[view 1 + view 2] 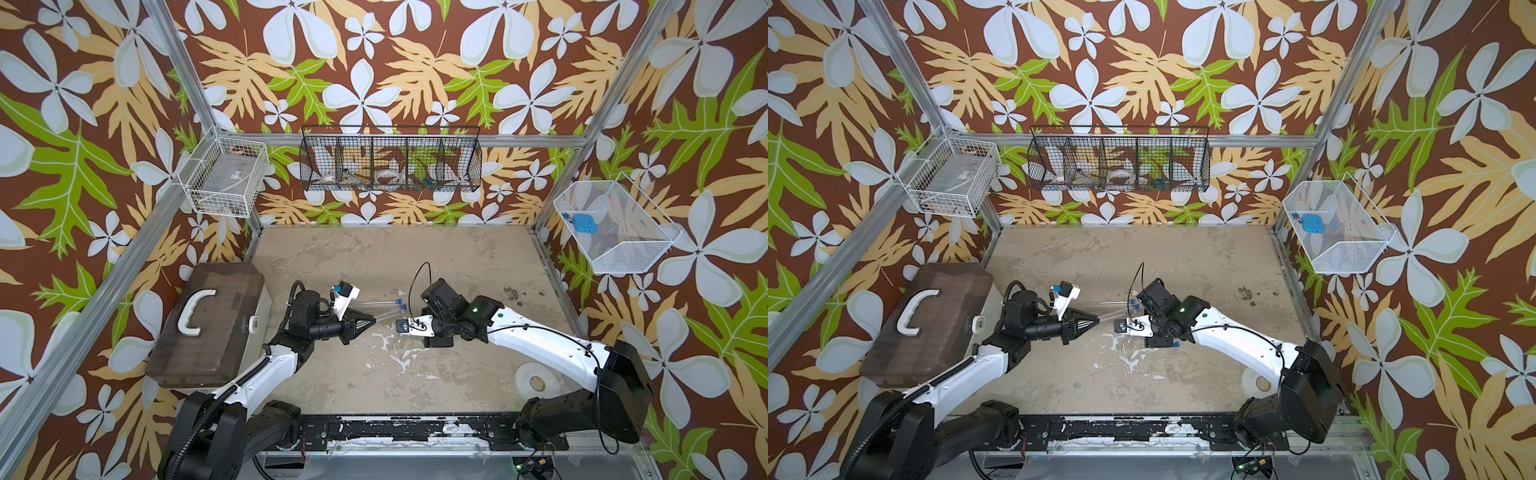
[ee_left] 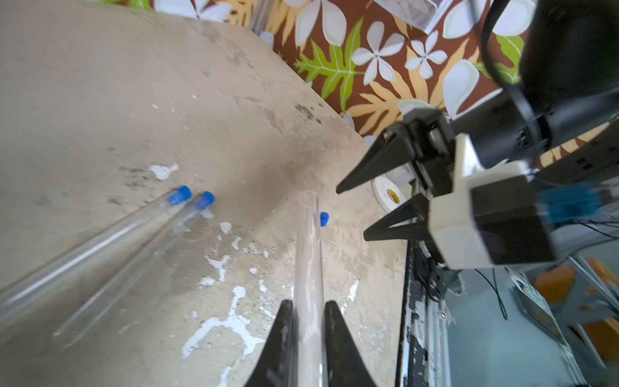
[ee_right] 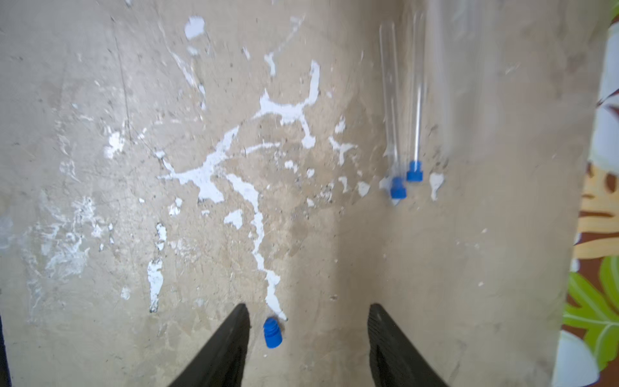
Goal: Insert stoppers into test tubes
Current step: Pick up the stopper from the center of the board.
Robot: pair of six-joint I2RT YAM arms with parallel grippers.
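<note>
Stopper, a small bright-blue ribbed plug (image 3: pixel 272 333), lies loose on the stained beige worktop (image 3: pixel 100 201) below the wide-spread fingers of your right end effector (image 3: pixel 310 306), not gripped. At its 9 o'clock, your left end effector (image 2: pixel 308 303) clamps the empty clear tube (image 2: pixel 308 241), mouth facing 3 o'clock. Two capped clear tubes (image 1: pixel 380 306) lie at 12 o'clock of that tube. You're still above the pick: centre, lower, close gently, then align with the mouth.

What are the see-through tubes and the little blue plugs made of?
The test tubes look like clear glass or hard plastic: you see the table through them and they gleam; which one I cannot tell. The stoppers look like matte blue plastic or rubber: solid colour, ribbed, no shine.
</note>
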